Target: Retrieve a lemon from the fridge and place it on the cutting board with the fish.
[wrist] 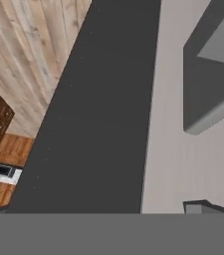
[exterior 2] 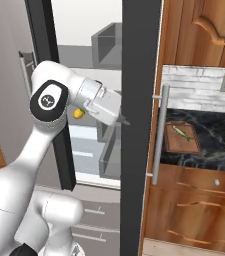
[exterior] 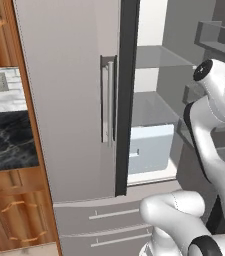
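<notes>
The fridge (exterior: 69, 100) has its left door closed and its right door open, with grey shelves inside. The lemon (exterior 2: 78, 113) is a small yellow spot on a shelf, just behind my forearm. My gripper (exterior 2: 121, 119) is outside the fridge, to the right of the lemon and close against the dark edge of the open door (exterior 2: 140, 125). Its fingertips are mostly hidden, and the hand view shows nothing between them. The cutting board (exterior 2: 182, 138) lies on the black counter to the right, with the fish (exterior 2: 183, 133) on it.
The hand view looks along the dark door edge (wrist: 93, 124) and a grey door bin (wrist: 213, 74). A pale drawer (exterior: 151, 147) sits low in the fridge. Silver door handle (exterior 2: 159, 135), wooden cabinets (exterior 2: 199, 210) and a black counter (exterior: 6, 140) flank the fridge.
</notes>
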